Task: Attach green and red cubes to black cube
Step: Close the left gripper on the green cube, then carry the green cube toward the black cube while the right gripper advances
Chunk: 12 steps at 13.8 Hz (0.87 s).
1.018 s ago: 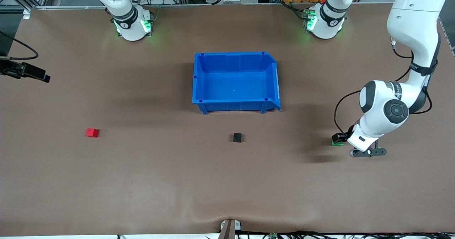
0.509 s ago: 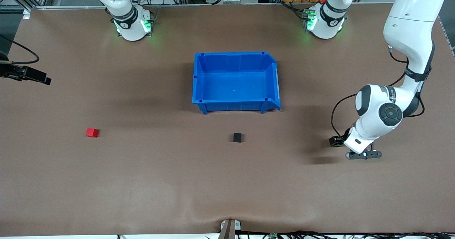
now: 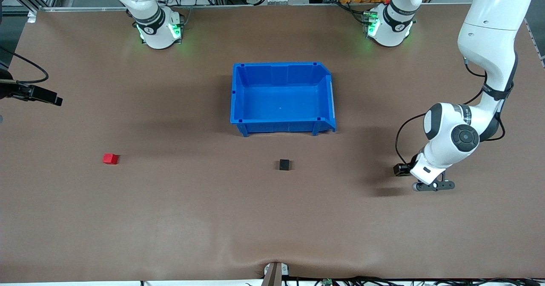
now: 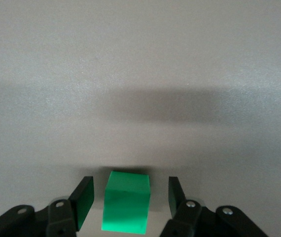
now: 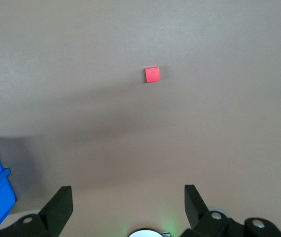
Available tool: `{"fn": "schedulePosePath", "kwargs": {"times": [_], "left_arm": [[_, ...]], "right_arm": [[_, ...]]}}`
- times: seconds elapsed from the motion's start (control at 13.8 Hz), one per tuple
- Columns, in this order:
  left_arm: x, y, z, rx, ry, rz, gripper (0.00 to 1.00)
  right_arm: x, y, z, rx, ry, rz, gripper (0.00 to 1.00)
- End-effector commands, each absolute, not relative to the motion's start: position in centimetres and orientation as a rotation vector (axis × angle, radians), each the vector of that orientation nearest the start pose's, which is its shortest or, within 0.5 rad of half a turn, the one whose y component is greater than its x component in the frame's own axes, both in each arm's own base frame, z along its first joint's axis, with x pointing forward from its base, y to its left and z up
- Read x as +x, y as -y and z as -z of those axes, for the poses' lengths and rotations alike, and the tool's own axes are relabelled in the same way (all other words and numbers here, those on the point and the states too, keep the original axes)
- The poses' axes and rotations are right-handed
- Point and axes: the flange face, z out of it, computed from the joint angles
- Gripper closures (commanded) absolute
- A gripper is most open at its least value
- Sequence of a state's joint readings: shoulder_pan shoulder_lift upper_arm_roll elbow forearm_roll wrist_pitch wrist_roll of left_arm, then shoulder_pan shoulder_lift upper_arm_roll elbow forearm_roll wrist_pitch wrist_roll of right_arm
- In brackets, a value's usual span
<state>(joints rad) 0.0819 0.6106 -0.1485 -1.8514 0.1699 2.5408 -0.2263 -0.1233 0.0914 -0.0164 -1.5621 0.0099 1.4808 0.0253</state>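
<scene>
We've got the left gripper parted around the green cube, not yet clamped; keep it centred, squeeze evenly.

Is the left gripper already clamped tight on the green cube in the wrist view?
No, the left gripper straddles the green cube, with a gap visible on each side between the fingers and the cube.
</scene>
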Motion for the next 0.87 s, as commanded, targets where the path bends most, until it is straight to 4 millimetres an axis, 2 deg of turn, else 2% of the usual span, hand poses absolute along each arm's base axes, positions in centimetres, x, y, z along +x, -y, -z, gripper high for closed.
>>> {"fn": "schedulePosePath", "kwargs": {"times": [0.0,0.22,0.36,0.51,0.65,0.8], "left_arm": [[65.4,3.7,-20.2,-3.123,0.048,0.163,0.37],[65.2,3.7,-20.0,-3.123,0.048,0.156,0.46],[65.2,3.6,-19.9,-3.123,0.050,0.154,0.56],[65.1,3.5,-19.9,-3.124,0.057,0.151,0.76],[65.1,3.4,-20.0,-3.124,0.061,0.151,1.00],[65.2,3.5,-20.4,-3.123,0.072,0.161,1.00]], "right_arm": [[56.7,8.3,-56.7,-3.108,-0.253,-0.261,0.00],[57.0,8.3,-56.2,-3.108,-0.253,-0.263,0.00],[57.4,8.4,-55.7,-3.107,-0.253,-0.260,0.00],[57.6,8.4,-55.4,-3.107,-0.253,-0.263,0.00],[57.8,8.4,-54.9,-3.106,-0.253,-0.265,0.00],[58.1,8.5,-54.6,-3.107,-0.253,-0.263,0.00]]}}
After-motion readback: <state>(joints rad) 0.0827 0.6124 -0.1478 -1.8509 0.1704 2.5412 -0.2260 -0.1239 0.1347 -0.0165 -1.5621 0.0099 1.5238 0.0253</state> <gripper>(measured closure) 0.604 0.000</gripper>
